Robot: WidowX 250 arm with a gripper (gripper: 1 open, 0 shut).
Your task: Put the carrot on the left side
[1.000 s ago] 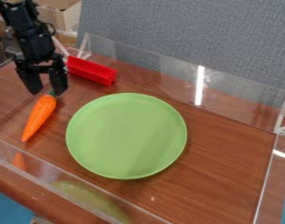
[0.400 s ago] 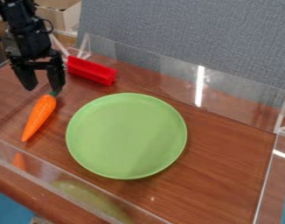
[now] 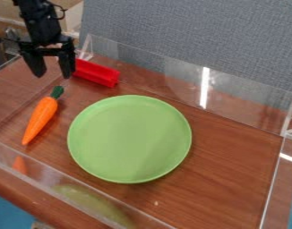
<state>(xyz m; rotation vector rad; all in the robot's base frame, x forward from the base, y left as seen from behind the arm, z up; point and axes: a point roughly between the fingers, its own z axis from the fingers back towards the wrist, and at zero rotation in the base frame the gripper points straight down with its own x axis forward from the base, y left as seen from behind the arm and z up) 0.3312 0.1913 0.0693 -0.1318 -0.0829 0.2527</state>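
The carrot (image 3: 41,119) is a small orange toy with a dark green stub, lying flat on the wooden table to the left of the green plate (image 3: 129,138), its stub end pointing away from the camera. My gripper (image 3: 49,67) hangs above and behind the carrot's stub end, pointing down. Its black fingers (image 3: 66,64) stand apart with nothing between them. It does not touch the carrot.
A red rectangular block (image 3: 95,72) lies just right of the gripper near the back. Clear plastic walls (image 3: 184,76) fence the table at the back, right and front. A grey panel stands behind.
The gripper has risen from just above the carrot's top end and moved back toward the rear wall. The carrot stays where it lay.
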